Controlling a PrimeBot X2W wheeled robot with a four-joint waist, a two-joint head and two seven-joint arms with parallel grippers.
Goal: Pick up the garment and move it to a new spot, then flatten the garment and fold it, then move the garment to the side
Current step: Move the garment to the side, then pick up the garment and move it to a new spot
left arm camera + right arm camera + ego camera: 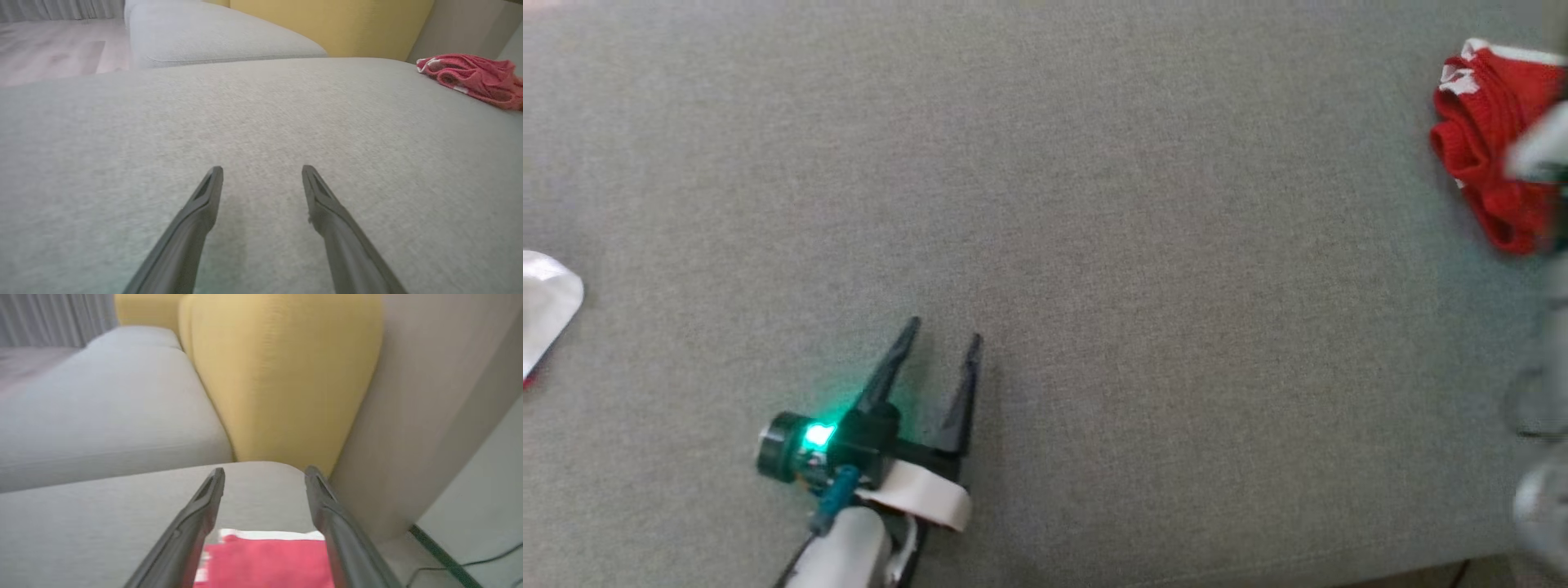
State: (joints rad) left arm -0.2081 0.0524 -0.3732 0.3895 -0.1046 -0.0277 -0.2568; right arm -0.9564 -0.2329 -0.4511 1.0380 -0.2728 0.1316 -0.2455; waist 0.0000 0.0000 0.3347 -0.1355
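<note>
1. Head view: the red garment [1486, 139] runs off the right edge, and a blurred pale grey shape [1539, 151] covers part of it. Which robot part that shape is, cannot tell.
2. Right wrist view: garment cut by the bottom edge, its sides hidden behind the two fingers [192, 526] of the right gripper [264, 473]. Finger-to-cloth contact not discernible.
3. Left wrist view: garment's far end cropped at the right edge.
4. White crinkled object [547, 306], left edge of head view: cropped, identity unclear.

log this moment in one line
left gripper: open, over cushion | right gripper: open, above garment | garment: bunched, cushion's right side
</note>
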